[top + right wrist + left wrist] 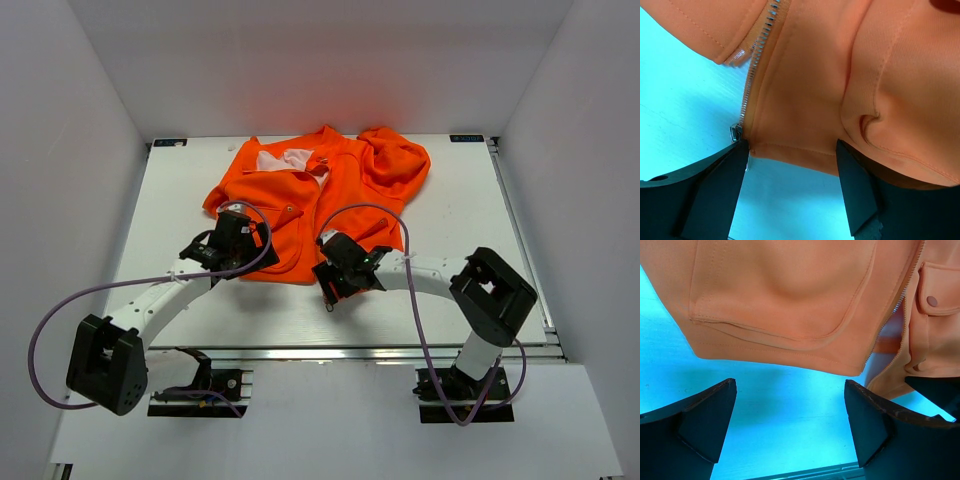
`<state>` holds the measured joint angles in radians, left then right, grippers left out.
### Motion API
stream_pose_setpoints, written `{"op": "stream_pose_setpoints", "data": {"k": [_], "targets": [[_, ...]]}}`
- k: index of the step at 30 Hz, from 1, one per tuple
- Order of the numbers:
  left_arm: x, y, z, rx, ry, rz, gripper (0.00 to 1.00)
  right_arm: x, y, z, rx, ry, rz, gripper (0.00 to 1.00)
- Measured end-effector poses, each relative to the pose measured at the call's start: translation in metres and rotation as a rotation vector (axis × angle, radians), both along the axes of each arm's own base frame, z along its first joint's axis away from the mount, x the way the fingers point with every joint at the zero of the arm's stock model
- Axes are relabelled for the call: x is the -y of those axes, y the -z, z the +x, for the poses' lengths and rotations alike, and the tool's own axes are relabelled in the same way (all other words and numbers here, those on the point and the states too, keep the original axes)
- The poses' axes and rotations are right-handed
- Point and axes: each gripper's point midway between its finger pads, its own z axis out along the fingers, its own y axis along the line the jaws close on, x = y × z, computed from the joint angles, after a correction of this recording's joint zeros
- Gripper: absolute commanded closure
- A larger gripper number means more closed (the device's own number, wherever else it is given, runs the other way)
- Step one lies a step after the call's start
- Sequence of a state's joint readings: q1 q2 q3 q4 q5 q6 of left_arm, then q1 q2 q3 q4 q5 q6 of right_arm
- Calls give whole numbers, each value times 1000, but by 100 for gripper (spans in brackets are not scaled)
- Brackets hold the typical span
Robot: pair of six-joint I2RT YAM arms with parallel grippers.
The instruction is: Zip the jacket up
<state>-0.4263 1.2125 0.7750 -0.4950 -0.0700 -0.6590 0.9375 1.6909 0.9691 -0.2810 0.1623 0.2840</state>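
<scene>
One bright orange jacket [330, 190] lay front-up on the white counter [450, 220]. It occupied the counter's far half, about midway between the left and right edges. Its collar pointed toward the far edge, where one patch of pale pink-white lining [285, 158] showed. Its hem reached toward the middle of the counter. One sleeve [395, 160] was bunched toward the far right corner. The two front panels lay apart at the bottom, and one zipper [752, 75] ran along the opening, its teeth not joined there.

My two arms reached in from the near edge, each trailing one purple cable [100, 291].

My left gripper [240, 238] sat at the hem of the panel nearer the left edge. In the left wrist view its two dark fingers [710, 410] were spread wide over bare counter, holding nothing. The hem lay just beyond their tips. That view also showed one curved pocket seam [790, 335] and one round snap [932, 301] on a flap.

My right gripper [338, 262] sat at the hem beside the front opening. Its two fingers [715, 190] were spread apart with the hem edge between them, not pinched. One fingertip was just beside one small metal piece [735, 133] at the zipper's bottom end. I could not tell whether they touched.
</scene>
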Motion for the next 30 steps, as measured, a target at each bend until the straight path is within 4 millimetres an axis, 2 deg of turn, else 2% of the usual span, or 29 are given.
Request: {"op": "stream_pose_setpoints", "data": {"k": [10,24,30], "targets": [[0,2,-2,-8,0,-4,2,-6,0,-7,10,8,-13,23],[4,-1,-3,-6,14,-23,2,-11,-7,-3,11,109,16,22],[4,0,-4,-7,16,-26,2,-11,2,-3,-5,122,1,25]]}}
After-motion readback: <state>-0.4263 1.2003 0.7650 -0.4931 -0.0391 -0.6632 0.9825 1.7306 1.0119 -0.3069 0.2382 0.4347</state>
